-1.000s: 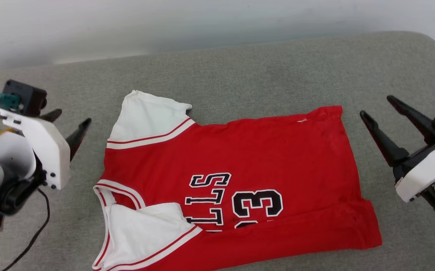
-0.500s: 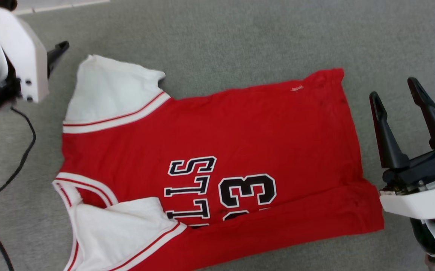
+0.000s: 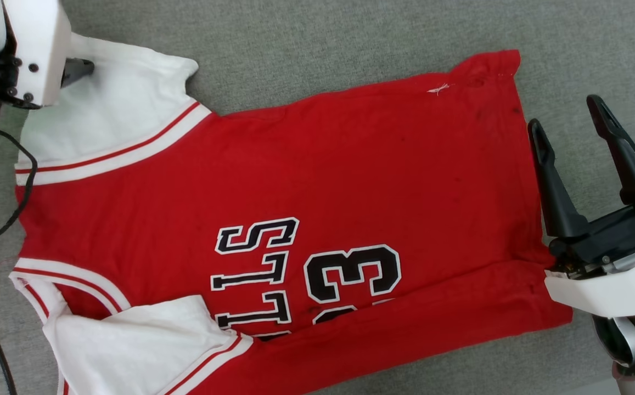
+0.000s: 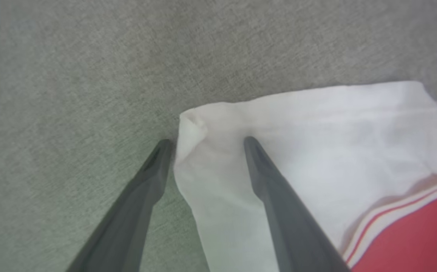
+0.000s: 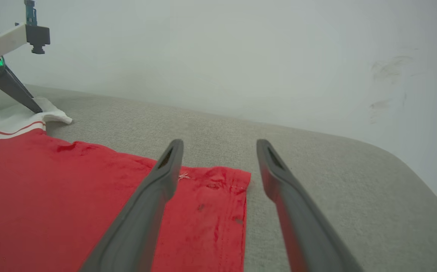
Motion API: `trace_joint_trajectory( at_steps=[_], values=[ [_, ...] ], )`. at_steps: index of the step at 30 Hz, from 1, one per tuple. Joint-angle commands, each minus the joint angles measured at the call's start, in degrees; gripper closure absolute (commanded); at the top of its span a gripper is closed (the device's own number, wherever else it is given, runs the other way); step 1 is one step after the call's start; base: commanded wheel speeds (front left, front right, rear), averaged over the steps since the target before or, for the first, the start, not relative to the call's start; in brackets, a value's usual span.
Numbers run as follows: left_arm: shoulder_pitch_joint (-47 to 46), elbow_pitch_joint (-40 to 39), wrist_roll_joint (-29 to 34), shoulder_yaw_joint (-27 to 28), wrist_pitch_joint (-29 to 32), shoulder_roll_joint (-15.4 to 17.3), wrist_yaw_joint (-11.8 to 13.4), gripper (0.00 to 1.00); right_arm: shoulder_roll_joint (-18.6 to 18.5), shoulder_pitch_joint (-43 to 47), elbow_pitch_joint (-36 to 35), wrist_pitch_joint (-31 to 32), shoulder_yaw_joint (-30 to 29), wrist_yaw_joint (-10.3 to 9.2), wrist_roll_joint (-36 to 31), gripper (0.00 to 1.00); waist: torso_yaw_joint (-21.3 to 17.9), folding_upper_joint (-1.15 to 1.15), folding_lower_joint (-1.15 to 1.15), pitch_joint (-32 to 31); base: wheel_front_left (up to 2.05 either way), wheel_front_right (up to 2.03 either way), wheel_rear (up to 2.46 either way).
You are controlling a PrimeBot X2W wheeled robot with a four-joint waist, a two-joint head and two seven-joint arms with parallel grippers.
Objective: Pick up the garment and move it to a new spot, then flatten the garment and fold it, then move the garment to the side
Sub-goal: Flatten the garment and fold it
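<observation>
I see the garment [image 3: 317, 181] lying front-up on the grey padded surface [image 3: 350, 33]. L hand [image 4: 205, 140] is wide open w/ nothing held, straddling the edge of the white sleeve [image 4: 316, 124]. R hand [image 3: 564, 112] is wide open, empty, just beside the hem.

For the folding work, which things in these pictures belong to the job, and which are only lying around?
Belong to the job:
- garment
- left gripper, open at the white sleeve corner
- right gripper, open beside the hem

Only around:
- grey cushion under the garment
- black cable
- white wall
</observation>
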Motion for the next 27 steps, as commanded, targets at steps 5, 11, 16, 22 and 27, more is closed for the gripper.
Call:
trace_joint_trajectory(
  at_steps=[5,11,16,22,27],
  values=[
    [0.7,2.3,0.0,-2.2,1.0,-1.0,-2.0,1.0,-0.5,-1.6,1.7,-0.4,0.0,-0.04,0.2,0.0,0.1,0.0,-0.01,0.4,0.0,0.0,0.0],
    [0.9,3.3,-0.4,-2.1,-2.3,-0.9,-3.3,1.0,-3.4,-5.1,2.9,1.4,-0.6,-0.04,-0.3,0.0,1.1,0.0,-0.01,-2.6,0.0,0.0,0.0],
    [1.8,1.6,-0.6,-2.9,-5.9,-1.2,-4.0,1.0,-10.1,-10.2,3.6,10.7,1.7,-0.03,1.7,0.0,2.9,0.0,-0.01,-6.1,0.0,0.0,0.0],
    [4.0,-3.1,-1.7,-4.2,-9.6,-1.7,-4.2,1.0,-22.4,-18.4,5.9,30.2,10.5,-0.04,10.9,0.0,5.9,0.0,-0.01,-8.7,0.0,0.0,0.0],
    [4.7,-6.7,-1.8,-4.8,-11.7,-1.9,-4.2,1.0,-31.2,-26.5,8.7,47.0,20.8,-0.04,23.6,0.0,8.2,0.0,-0.01,-8.8,0.0,0.0,0.0]
  ],
)
